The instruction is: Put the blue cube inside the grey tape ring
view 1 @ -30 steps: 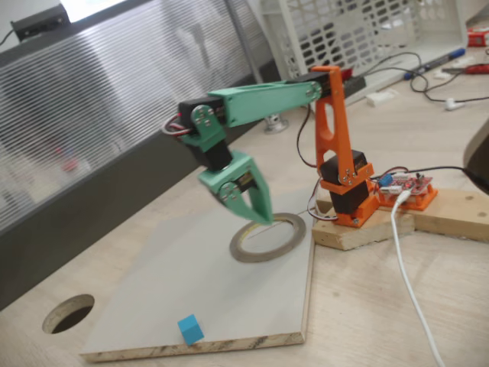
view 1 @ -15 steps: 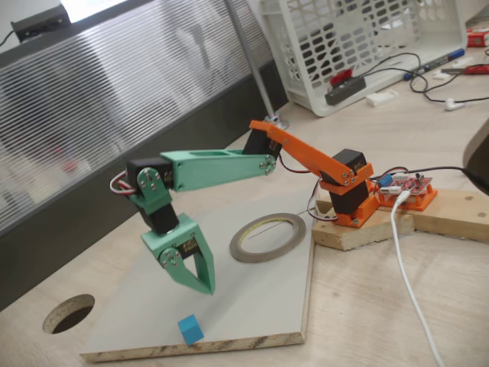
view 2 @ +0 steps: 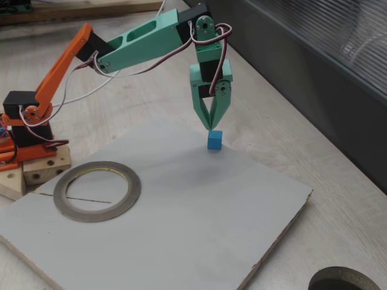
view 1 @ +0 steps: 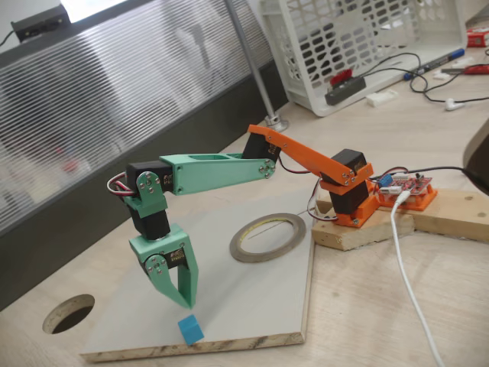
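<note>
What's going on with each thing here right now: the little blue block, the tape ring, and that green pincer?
blue cube: resting on the grey board near its edge, not held, outside the ring.
grey tape ring: lying flat on the board, hole empty.
pincer: pointing down just above the cube, tips close together, holding nothing.
grey board: lying flat on the table.

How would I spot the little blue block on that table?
Find the pale grey board lying on the wooden table. Near its edge, just below the green end effector, sits the blue cube. It is the only bright blue thing on the board, far smaller than the grey tape ring.
</note>
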`<state>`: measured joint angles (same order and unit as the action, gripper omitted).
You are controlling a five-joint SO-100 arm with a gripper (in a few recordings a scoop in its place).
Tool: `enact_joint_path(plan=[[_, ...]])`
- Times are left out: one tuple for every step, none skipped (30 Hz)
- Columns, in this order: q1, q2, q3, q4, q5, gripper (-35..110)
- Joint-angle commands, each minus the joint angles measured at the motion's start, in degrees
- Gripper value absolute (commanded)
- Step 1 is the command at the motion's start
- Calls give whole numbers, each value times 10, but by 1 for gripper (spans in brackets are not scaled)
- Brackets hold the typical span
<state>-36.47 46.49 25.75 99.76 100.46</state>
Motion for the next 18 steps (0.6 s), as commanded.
enact_joint_path(plan=[[-8,23,-8,-6,11,0],[-8,22,-8,-6,11,0],[-8,18,-8,-6,11,0],[-8,16,-8,-6,11,0],[-8,16,-8,-6,11,0],[-8,16,-8,-6,11,0],[-11,16,-8,-6,11,0],[-13,16,-8,-6,11,0],[-14,18,-8,-6,11,0],[-14,18,-9,-6,11,0],[-11,17,-9,-6,11,0],[-8,16,-9,-6,11,0],[-8,16,-9,-6,11,0],[-8,15,-9,-6,11,0],[-7,15,-11,-9,11,0],[-7,15,-13,-11,11,0],[-6,19,-13,-12,11,0],[-6,23,-14,-12,9,0]])
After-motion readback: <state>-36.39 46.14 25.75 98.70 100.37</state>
